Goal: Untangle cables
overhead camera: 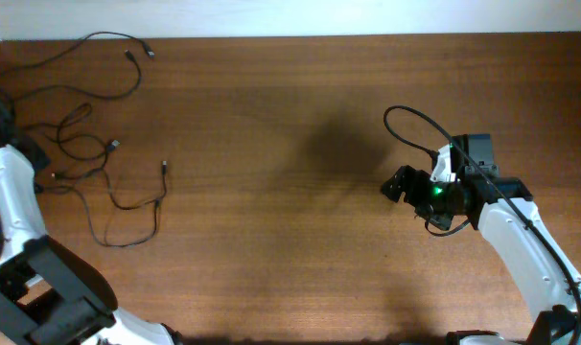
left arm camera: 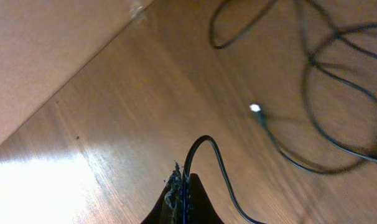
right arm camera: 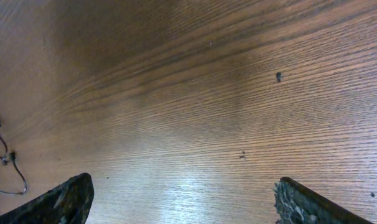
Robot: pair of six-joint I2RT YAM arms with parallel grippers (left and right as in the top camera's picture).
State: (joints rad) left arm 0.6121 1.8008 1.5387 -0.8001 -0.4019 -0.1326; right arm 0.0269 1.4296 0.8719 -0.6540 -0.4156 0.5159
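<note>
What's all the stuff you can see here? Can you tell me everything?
table: one, brown wood, fills the whole view
wall: one pale strip, along the top edge
cables: looks like three, thin and black, partly tangled, on the left side of the table
left arm: one, white and black, at the left edge
right arm: one, white and black, on the right, with a small green light
arm wire: one, thicker and black, looping off the right arm
left gripper: one, dark, shut, pinching a cable
right gripper: one, dark, open over bare wood, holding nothing
</note>
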